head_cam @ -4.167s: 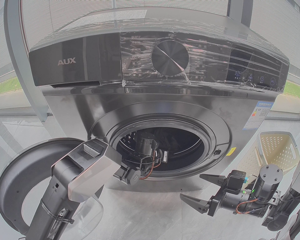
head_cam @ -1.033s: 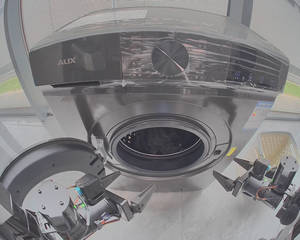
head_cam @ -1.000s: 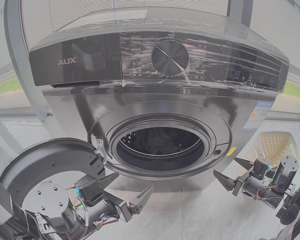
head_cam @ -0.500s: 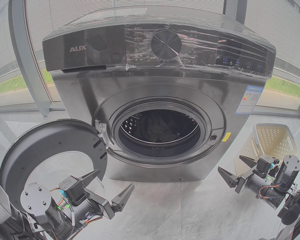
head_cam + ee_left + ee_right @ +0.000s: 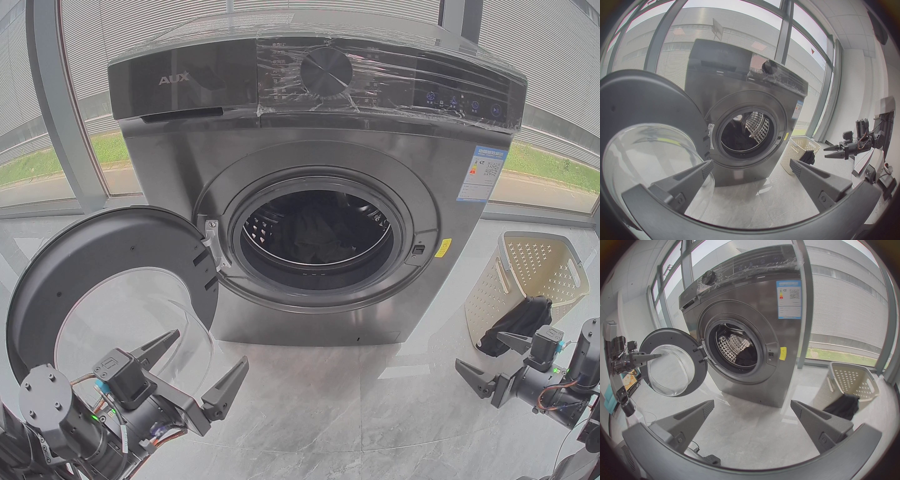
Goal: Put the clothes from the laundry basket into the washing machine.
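The dark grey front-loading washing machine (image 5: 300,137) stands ahead of both my claws, its round glass-centred door (image 5: 94,250) swung wide just beyond my left claw (image 5: 205,357), which is held low, spread and empty. My right claw (image 5: 480,351), spread too, hovers just beside the cream perforated laundry basket (image 5: 550,262), whose rim carries a black garment (image 5: 519,319). Inside the drum (image 5: 257,222), dark clothes (image 5: 312,228) blur together. Between my claws spans grey tiled floor (image 5: 350,400).

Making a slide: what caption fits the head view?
Left gripper and right gripper, open, face the open washing machine; dark garment hangs from laundry basket.
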Available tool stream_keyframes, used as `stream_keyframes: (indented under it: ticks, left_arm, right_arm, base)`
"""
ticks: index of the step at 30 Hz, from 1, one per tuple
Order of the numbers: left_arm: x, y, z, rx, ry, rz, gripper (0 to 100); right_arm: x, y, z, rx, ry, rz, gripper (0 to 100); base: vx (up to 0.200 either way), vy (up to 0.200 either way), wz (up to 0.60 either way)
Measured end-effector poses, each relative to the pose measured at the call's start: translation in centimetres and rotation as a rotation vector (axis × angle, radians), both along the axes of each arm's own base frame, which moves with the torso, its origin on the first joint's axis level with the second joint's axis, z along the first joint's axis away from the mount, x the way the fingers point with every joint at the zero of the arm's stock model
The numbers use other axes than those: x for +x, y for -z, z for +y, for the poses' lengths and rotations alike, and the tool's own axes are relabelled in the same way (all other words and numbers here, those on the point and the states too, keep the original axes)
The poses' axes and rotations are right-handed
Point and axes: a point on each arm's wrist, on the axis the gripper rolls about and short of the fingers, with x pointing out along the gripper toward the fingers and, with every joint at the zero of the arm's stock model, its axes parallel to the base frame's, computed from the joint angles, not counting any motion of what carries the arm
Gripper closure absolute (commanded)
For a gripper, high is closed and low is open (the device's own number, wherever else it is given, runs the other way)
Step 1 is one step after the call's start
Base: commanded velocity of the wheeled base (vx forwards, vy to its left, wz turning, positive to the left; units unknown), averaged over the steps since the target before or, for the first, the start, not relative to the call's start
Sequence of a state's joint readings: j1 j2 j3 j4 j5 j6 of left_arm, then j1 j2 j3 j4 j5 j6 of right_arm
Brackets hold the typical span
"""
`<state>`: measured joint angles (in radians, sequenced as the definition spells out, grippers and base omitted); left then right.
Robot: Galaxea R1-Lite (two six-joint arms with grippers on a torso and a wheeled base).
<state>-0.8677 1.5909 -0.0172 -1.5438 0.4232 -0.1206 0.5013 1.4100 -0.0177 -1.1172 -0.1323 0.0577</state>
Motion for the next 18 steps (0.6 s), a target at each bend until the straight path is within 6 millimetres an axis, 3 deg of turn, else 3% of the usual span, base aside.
stream_keyframes:
  ticks: [10, 18]
  left_arm:
    - [-1.3, -0.9, 2.8, 0.051, -0.025, 0.032, 0]
    - [-4.1, -0.5, 6.8, 0.127, -0.019, 0.136, 0]
  right_arm:
    - [-4.2, -1.5, -2.8, 0.022, 0.085, -0.036, 0]
    - [-8.2, -1.1, -5.6, 0.018, 0.196, -0.055, 0]
  base:
    - [0.000, 0.000, 0.00]
    - [0.000, 0.000, 0.00]
